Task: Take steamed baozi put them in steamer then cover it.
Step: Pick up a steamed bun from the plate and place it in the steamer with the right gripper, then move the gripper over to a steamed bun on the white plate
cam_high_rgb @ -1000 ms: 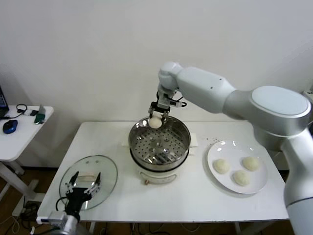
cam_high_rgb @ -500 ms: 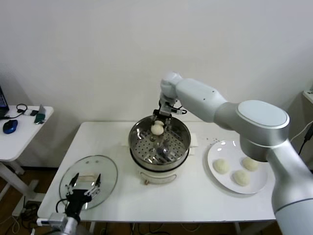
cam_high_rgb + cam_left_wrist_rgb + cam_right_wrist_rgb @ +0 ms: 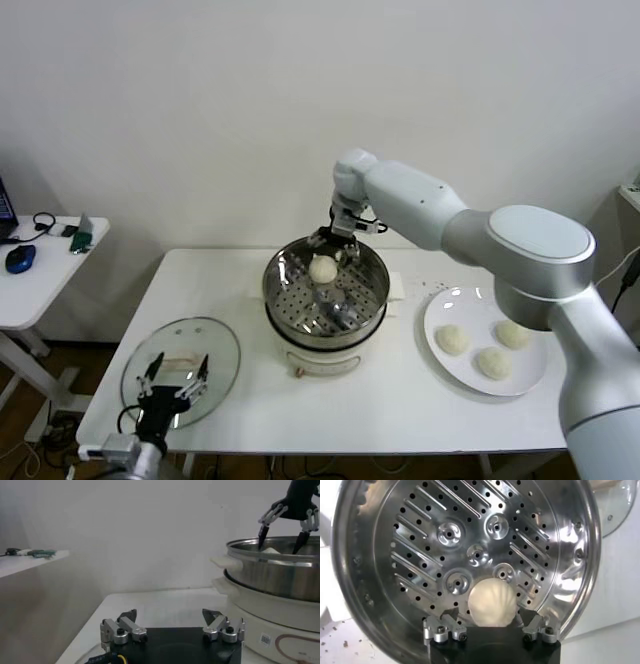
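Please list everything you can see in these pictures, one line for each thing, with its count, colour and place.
table: one, white, centre
steamer: one, steel on a white base, mid-table
baozi in steamer: one, cream, on the perforated floor near the far wall
baozi on plate: three, cream
plate: one, white, right of steamer
cover: one, clear glass, table's left front
side table: one, white, far left, with small items
left gripper: over the cover, jaws open
right gripper: above the baozi in steamer, jaws open
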